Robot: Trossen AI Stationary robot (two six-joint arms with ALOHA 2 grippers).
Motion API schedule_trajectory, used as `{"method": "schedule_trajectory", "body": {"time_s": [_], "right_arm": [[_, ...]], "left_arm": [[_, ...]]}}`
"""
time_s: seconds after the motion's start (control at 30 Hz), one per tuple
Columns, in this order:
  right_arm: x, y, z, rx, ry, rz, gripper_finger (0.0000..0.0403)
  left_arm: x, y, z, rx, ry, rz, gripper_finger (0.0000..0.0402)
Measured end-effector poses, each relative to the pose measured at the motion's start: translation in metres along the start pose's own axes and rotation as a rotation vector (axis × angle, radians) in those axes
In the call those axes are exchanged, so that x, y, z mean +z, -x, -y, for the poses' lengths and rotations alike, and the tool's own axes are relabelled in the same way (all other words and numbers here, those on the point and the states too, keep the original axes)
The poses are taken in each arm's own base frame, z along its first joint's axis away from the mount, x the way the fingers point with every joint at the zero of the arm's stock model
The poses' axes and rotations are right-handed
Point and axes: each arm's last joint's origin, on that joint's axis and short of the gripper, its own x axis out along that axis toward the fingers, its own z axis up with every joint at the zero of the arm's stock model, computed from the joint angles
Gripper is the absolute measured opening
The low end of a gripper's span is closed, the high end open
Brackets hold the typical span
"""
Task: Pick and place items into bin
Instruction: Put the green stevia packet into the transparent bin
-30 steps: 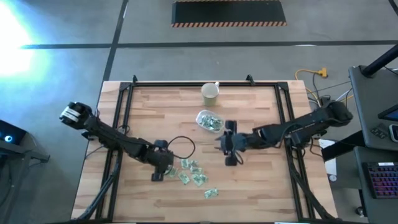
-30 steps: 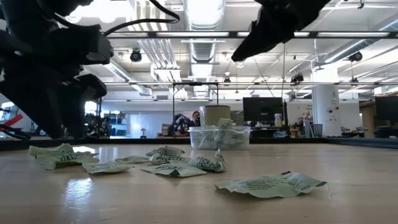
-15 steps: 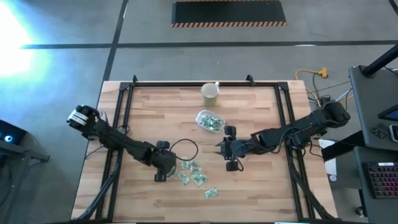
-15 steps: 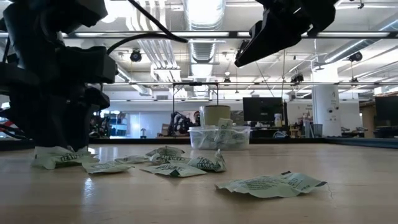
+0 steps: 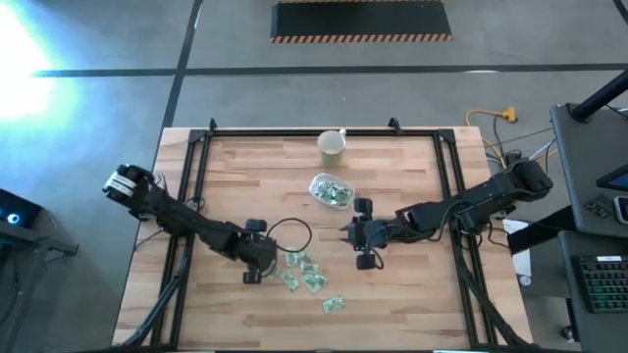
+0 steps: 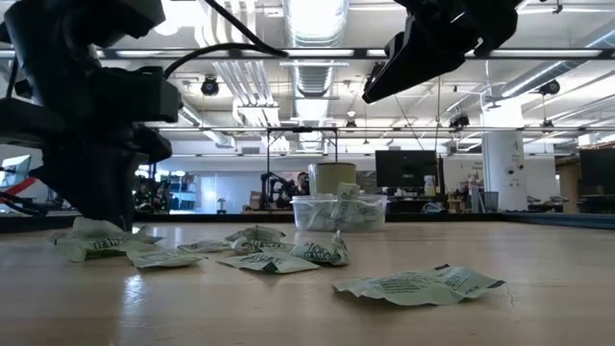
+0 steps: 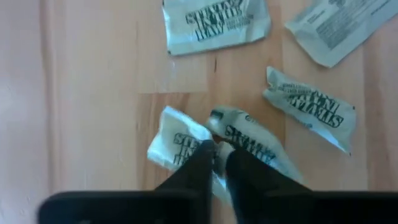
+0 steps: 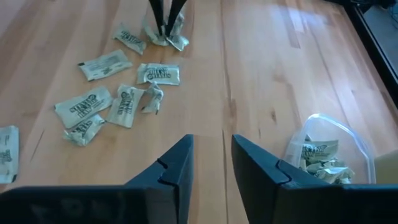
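We find the left gripper [image 7: 216, 163] pinched on a packet [image 7: 186, 144] at the pile's near-left edge; lift straight, checking one packet only. The right gripper [image 8: 210, 163], fingers apart and empty, waits beside the bin [image 5: 332, 190].

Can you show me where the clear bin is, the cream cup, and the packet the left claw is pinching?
bin [image 5: 331, 190], high view, packets inside it.
cup [image 5: 332, 147], high view, its open top.
pinched packet [image 7: 180, 140], left wrist view, its crumpled face.
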Motion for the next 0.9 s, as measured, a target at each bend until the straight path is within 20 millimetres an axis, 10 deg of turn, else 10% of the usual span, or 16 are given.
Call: {"method": "schedule_trajectory", "body": {"time_s": [0.57,0.9], "right_arm": [[0.000,0.000,0.000,0.001,0.002,-0.001,0.0075],[0.000,0.000,0.000,0.003,-0.022,0.000,0.0078]], "left_arm": [[0.051,0.029,-0.003,0.305,-0.249,0.286,0.0000],[0.096,0.038,-0.058,0.538,-0.230,0.556,0.0000]]}}
